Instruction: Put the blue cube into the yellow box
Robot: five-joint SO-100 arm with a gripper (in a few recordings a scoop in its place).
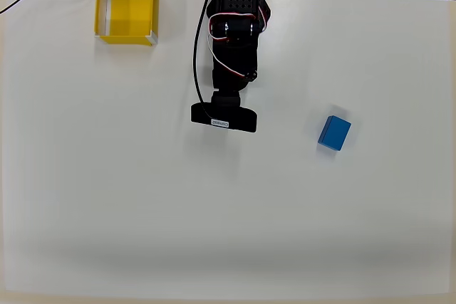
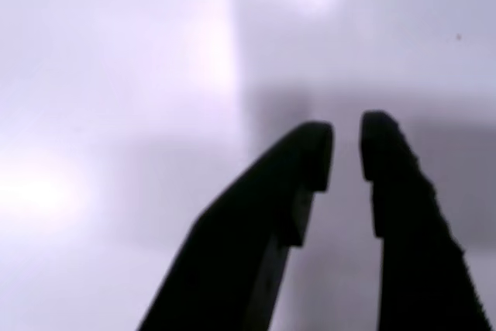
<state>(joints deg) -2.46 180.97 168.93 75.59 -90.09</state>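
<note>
White table (image 1: 228,233) spreads wide and bare around the black arm (image 1: 234,40), which reaches in from the far edge. Left of the arm sits the yellow box (image 1: 126,12); the blue cube (image 1: 334,133) lies right, unobstructed. Gripper (image 2: 345,149) jaws slightly apart, holding nothing.

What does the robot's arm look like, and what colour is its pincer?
The arm is black and blocky, with red and white wires looping over it and a black cable running along its left side in the overhead view. A small white label sits on its wide black end piece. The pincer has two black tapering fingers with stepped inner edges.
</note>
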